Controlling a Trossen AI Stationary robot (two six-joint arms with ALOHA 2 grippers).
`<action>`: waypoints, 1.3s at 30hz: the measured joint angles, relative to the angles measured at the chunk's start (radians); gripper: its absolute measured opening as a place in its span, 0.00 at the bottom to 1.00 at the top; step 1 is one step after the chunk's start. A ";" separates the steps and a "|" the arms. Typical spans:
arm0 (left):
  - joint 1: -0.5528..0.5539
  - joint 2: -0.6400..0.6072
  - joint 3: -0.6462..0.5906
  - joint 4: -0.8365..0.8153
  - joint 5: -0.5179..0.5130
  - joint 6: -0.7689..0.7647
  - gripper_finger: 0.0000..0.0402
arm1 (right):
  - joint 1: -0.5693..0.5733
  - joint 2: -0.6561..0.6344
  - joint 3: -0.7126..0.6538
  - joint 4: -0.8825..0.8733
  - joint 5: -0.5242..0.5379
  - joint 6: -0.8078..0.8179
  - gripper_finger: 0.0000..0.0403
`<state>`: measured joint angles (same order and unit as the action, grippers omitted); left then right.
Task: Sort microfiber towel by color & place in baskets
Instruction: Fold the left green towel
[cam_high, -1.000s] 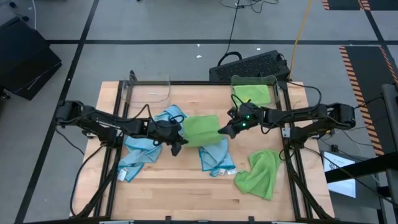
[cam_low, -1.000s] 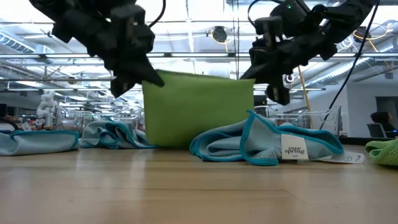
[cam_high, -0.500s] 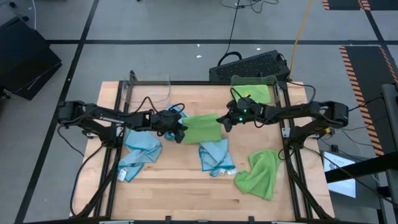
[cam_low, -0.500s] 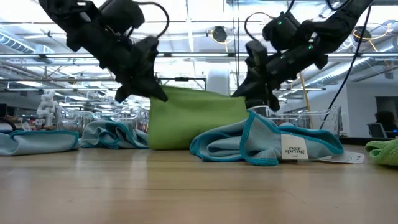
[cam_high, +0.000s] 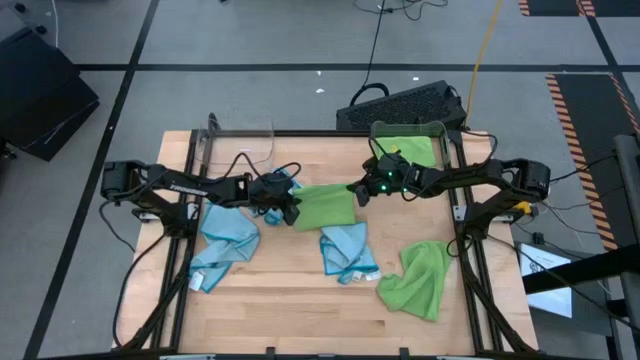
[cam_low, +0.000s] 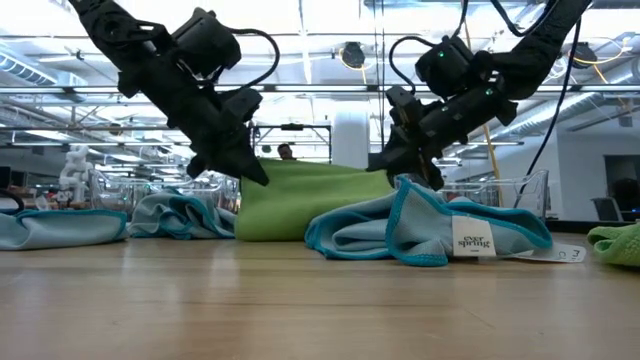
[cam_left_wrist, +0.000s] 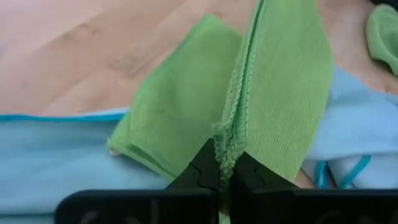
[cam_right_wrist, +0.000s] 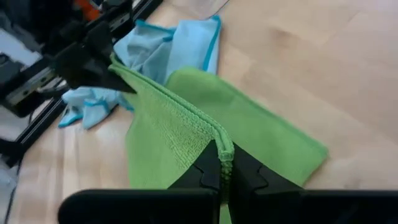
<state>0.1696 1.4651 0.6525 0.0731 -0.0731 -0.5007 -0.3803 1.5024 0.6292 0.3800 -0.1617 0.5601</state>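
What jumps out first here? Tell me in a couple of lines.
A bright green towel is stretched at the middle of the table between the left gripper and right gripper, each shut on one of its edges. Blue towels lie crumpled around it. At the far right corner, a clear basket already holds green cloth.

Count: 3 green towels (cam_high: 325, 207) (cam_high: 418, 277) (cam_high: 408, 148); 3 blue towels (cam_high: 228, 240) (cam_high: 346, 250) (cam_high: 277, 184); 2 clear baskets (cam_high: 238, 133) (cam_high: 407, 127); 2 arms.
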 joint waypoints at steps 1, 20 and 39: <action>0.006 0.000 0.000 0.004 -0.002 0.001 0.03 | 0.000 0.000 0.000 -0.003 0.004 -0.001 0.00; 0.020 0.000 -0.003 -0.009 -0.164 -0.027 0.26 | -0.030 -0.001 -0.003 0.000 0.010 0.050 0.17; 0.056 -0.142 0.050 -0.126 -0.066 -0.126 0.50 | 0.057 -0.017 -0.001 -0.038 -0.099 0.328 0.21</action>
<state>0.2253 1.3226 0.7022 -0.0533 -0.1394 -0.6262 -0.3230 1.4853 0.6281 0.3420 -0.2612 0.8881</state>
